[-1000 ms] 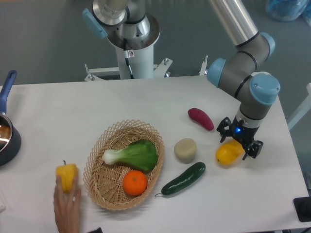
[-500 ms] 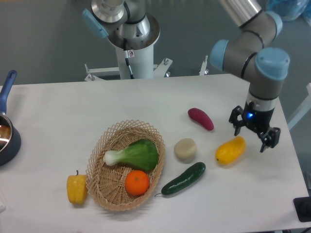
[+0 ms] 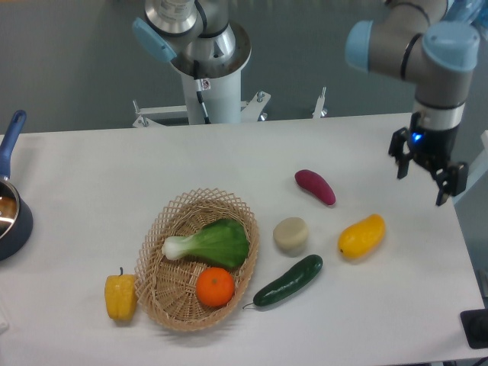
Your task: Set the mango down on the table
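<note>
mango (image 3: 361,236) lies on table (image 3: 229,152), fingers (image 3: 441,191) seemingly spread, empty above.

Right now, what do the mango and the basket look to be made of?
The mango looks like a smooth, faintly glossy yellow-orange moulded piece, possibly plastic or foam: its colour is very even and unblemished, though a real fruit cannot be ruled out. The basket looks like woven wicker or rattan, matte tan, with visible strands and open gaps along its rim.
</note>
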`<move>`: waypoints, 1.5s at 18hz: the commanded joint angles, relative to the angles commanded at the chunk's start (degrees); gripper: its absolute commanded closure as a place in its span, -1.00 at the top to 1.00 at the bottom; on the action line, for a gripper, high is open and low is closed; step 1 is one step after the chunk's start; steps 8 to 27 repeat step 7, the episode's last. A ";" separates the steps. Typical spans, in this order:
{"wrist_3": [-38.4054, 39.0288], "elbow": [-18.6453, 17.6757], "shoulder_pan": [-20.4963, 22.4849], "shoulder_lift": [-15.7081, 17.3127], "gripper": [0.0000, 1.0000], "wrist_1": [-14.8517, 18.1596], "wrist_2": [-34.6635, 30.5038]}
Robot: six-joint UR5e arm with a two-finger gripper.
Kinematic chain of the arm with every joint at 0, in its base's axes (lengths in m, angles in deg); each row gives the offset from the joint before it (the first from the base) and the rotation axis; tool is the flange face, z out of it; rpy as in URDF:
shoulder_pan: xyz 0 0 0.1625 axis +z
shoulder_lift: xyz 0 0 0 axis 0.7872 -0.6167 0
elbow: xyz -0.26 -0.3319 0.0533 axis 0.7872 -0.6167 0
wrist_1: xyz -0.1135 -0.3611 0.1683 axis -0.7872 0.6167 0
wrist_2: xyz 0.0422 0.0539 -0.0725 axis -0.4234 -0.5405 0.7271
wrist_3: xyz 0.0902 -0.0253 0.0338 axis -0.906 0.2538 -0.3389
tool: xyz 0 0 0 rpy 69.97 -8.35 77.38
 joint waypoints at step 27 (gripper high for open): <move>-8.81 -0.44 2.91 0.00 1.00 0.09 0.44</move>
